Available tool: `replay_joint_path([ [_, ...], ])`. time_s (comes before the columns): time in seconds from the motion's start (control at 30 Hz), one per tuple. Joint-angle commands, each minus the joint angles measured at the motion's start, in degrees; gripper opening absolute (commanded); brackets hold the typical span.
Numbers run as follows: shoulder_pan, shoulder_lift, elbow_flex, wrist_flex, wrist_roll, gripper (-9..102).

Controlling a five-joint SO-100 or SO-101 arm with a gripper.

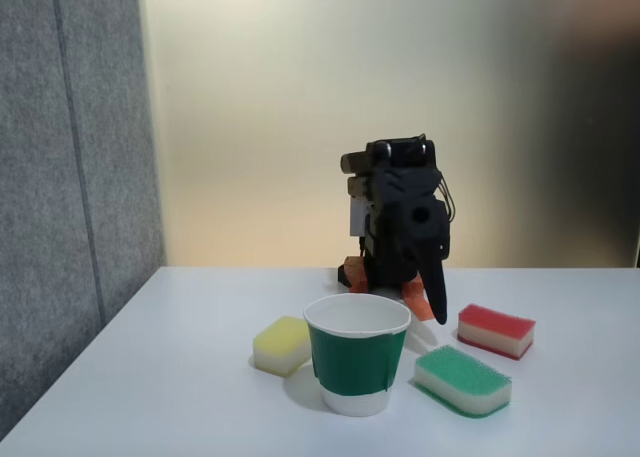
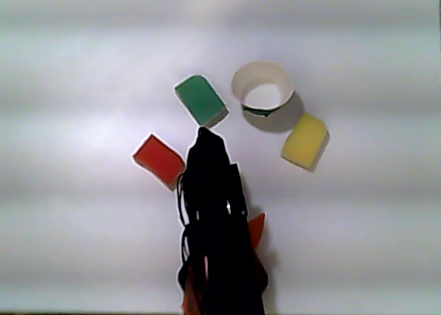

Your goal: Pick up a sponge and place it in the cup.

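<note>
White surface [image 1: 180, 377] carries three sponges near the cup [image 1: 357, 354]. Hand [image 1: 436, 312] state: empty. Risk: grasping the green sponge [image 2: 200, 100] instead of the sponge [image 2: 158, 160], since both flank the hand

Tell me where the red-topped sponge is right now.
In the fixed view the sponge lies flat on the table at right, behind the green sponge and right of the cup. It sits apart from the claw.
</note>
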Motion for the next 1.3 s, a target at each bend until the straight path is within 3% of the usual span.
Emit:
replay_joint_path([
  [0.0,-1.0,0.5,1.5,-1.1,-2.1,24],
  [0.3,-0.6,0.4,-8.3,5.3,-10.3,21],
  [0.87,3.5,0.4,-14.5,-5.5,-18.9,19],
  [1.0,3.6,0.8,-16.1,-3.8,-18.7,19],
  [1.27,1.7,-4.0,-26.8,9.1,-14.2,20],
])
